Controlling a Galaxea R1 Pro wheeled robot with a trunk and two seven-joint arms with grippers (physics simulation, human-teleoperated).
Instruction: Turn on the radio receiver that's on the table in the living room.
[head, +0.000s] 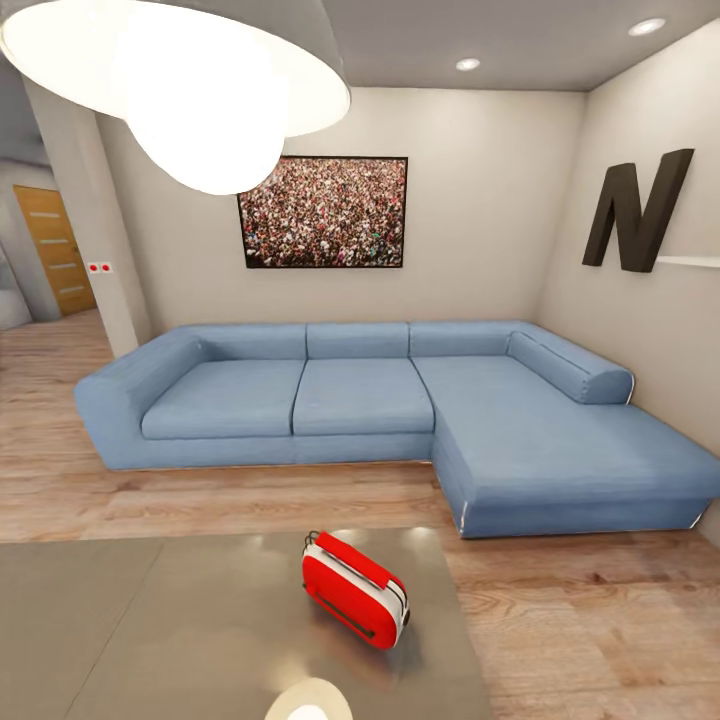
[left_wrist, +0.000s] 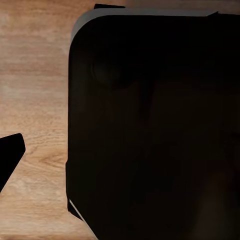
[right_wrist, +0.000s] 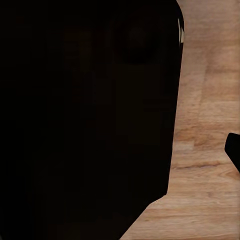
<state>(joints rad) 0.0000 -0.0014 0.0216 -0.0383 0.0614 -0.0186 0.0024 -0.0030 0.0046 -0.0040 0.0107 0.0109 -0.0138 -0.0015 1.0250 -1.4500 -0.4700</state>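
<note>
Wrist views give little away: each looks past a big dark rounded shape down at light wood floor (left_wrist: 35, 90), with a black tip at the frame's edge, so whether either set of jaws is wide or narrow I cannot tell. Both arms seem tucked low by the robot's body, which suits a robot on the approach. Further out, the radio receiver (head: 355, 590) stands upright on the glossy grey tabletop (head: 150, 620), near its far right corner. Beyond it, the blue sofa (head: 400, 400) and the crowd picture (head: 323, 212) mark the living room. Reaching is not yet begun, I'd judge.
</note>
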